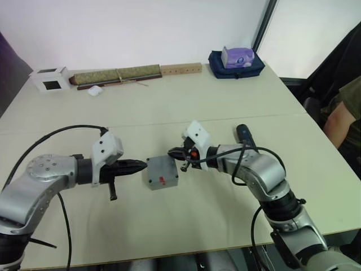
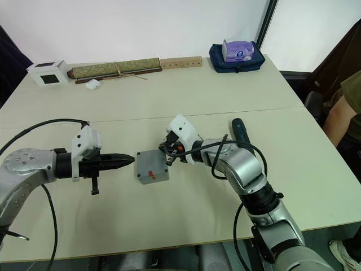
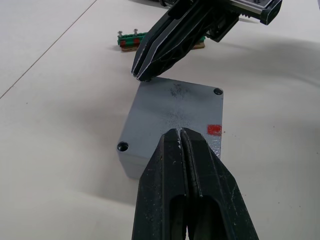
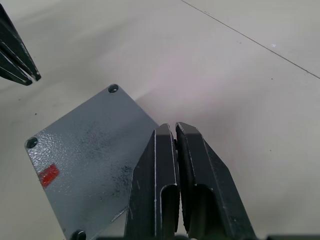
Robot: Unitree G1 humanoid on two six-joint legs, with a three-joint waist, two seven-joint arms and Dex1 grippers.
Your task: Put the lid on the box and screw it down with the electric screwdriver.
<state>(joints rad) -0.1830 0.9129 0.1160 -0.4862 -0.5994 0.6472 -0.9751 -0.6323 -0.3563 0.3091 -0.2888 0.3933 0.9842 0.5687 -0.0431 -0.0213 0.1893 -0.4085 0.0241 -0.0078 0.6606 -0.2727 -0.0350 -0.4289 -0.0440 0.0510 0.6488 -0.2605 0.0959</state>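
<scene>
The grey lid [image 3: 175, 112] lies on the grey box [image 3: 131, 165] at mid-table, with a red sticker on top and screw holes at its corners. My left gripper [image 1: 144, 165] is shut and empty, its tip at the box's left edge. From the right, my right gripper [image 1: 171, 152] is also shut and empty, with its tip at the lid's far right corner; the left wrist view shows this gripper [image 3: 142, 75] too. The black electric screwdriver [image 1: 243, 135] lies on the table behind my right forearm.
A small green-and-red screw holder [image 3: 130, 42] lies just beyond the box, under my right gripper. Along the far edge are a white cube [image 1: 49, 79], a rolled mat [image 1: 115, 75], a wooden strip [image 1: 180, 69] and a blue bag [image 1: 237, 63]. A person's arm [image 1: 341, 118] is at the right.
</scene>
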